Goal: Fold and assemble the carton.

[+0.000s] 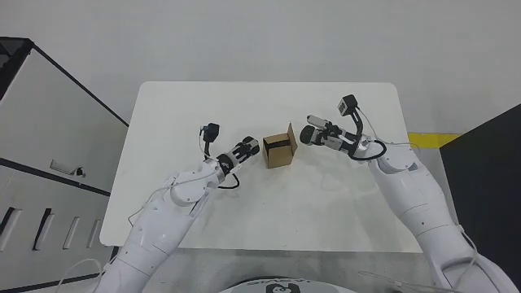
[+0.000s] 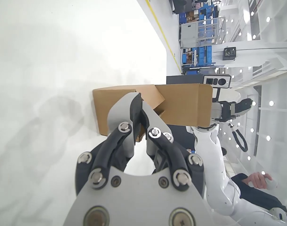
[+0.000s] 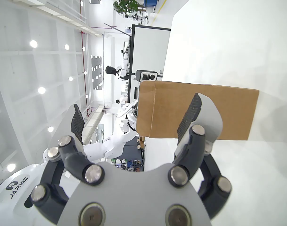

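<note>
The white table with rounded corners (image 1: 342, 212) carries the small brown cardboard carton (image 1: 279, 151) near the middle of its surface, well apart from every edge. My left pincer (image 2: 140, 101) is shut just short of the carton's open end. My right pincer (image 3: 136, 103) hangs spread apart just beside the opposite side.

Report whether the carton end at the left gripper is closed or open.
Open: in the left wrist view the carton has its end flaps folded in only partly, leaving a gap.
</note>
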### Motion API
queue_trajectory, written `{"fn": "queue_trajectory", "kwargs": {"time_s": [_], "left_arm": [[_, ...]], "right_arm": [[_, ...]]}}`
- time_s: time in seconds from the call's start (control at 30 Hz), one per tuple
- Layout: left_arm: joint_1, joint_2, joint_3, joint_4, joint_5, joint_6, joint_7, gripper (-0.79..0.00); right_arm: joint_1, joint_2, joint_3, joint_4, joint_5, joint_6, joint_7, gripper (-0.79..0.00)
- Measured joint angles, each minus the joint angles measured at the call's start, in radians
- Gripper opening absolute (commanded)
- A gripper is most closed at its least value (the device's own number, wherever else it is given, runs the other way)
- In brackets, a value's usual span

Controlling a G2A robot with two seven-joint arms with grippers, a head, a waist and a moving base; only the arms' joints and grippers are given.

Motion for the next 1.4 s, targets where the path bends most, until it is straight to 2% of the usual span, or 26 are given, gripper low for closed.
{"fn": "queue_trajectory", "kwargs": {"time_s": [0.07, 0.33, 0.57, 0.67, 0.87, 1.0, 1.4], "left_arm": [[0.001, 0.000, 0.001, 0.003, 0.004, 0.005, 0.003, -0.785], [-0.020, -0.005, 0.043, -0.044, 0.166, 0.237, 0.050, -0.785], [-0.018, -0.005, 0.046, -0.044, 0.161, 0.233, 0.054, -0.785], [-0.018, -0.011, 0.071, -0.057, 0.171, 0.240, 0.051, -0.785], [-0.050, -0.028, 0.131, -0.032, 0.225, 0.328, 0.079, -0.785], [-0.064, -0.039, 0.151, -0.019, 0.219, 0.348, 0.089, -0.785], [-0.066, -0.049, 0.156, -0.019, 0.223, 0.352, 0.094, -0.785]], "right_arm": [[0.000, 0.000, 0.000, 0.000, 0.000, 0.000, 0.000, 0.000], [0.000, 0.000, 0.000, 0.000, 0.000, 0.000, 0.000, 0.000], [0.000, 0.000, 0.000, 0.000, 0.000, 0.000, 0.000, 0.000], [0.000, 0.000, 0.000, 0.000, 0.000, 0.000, 0.000, 0.000], [0.000, 0.000, 0.000, 0.000, 0.000, 0.000, 0.000, 0.000], [0.000, 0.000, 0.000, 0.000, 0.000, 0.000, 0.000, 0.000], [0.000, 0.000, 0.000, 0.000, 0.000, 0.000, 0.000, 0.000]]}}
